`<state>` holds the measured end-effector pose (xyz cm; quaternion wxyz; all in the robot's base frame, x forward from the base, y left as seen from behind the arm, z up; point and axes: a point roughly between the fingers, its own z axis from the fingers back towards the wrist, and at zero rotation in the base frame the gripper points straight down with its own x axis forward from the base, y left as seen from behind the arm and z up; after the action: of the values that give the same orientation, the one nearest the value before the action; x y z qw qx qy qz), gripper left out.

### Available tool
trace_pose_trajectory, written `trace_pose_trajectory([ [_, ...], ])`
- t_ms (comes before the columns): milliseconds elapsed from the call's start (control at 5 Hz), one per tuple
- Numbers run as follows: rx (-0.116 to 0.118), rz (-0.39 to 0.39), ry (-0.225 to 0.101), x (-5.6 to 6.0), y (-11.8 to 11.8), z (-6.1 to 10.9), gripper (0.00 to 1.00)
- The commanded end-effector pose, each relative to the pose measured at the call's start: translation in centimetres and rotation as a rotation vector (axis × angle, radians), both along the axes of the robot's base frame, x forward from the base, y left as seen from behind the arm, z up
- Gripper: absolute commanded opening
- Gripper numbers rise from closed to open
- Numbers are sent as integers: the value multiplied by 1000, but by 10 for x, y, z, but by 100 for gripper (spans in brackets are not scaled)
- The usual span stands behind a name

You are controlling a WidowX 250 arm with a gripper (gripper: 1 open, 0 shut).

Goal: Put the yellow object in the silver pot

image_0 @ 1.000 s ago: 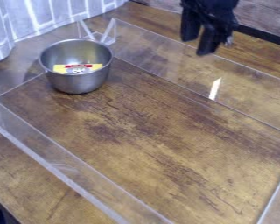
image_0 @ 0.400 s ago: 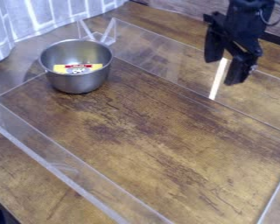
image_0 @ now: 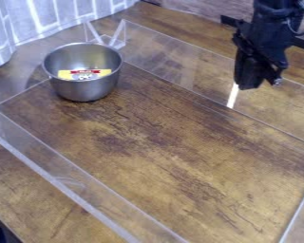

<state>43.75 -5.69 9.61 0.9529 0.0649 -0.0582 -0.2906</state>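
small yellow object (image_0: pixel 83 73) — red patch; inside silver pot (image_0: pixel 56 84)

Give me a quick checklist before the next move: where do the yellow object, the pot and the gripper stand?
1. Yellow object inside the silver pot: ok, it lies on the pot's floor.
2. Pot upright on the wooden table: ok.
3. Gripper clear of the pot: ok, it is far off at the right side.
4. Gripper empty: ok, nothing shows between the fingers.
5. Jaws open: not ok, they look closed together.
6. Table between gripper and pot free of obstacles: ok.
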Motion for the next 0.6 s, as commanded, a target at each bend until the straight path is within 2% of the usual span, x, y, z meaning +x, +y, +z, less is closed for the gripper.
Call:
trace_pose_trajectory([
  [0,10,14,-133,-2,21,72,0],
  [200,35,51,-165,-9,23,87,0],
  [400,44,71,-175,-10,21,82,0],
])
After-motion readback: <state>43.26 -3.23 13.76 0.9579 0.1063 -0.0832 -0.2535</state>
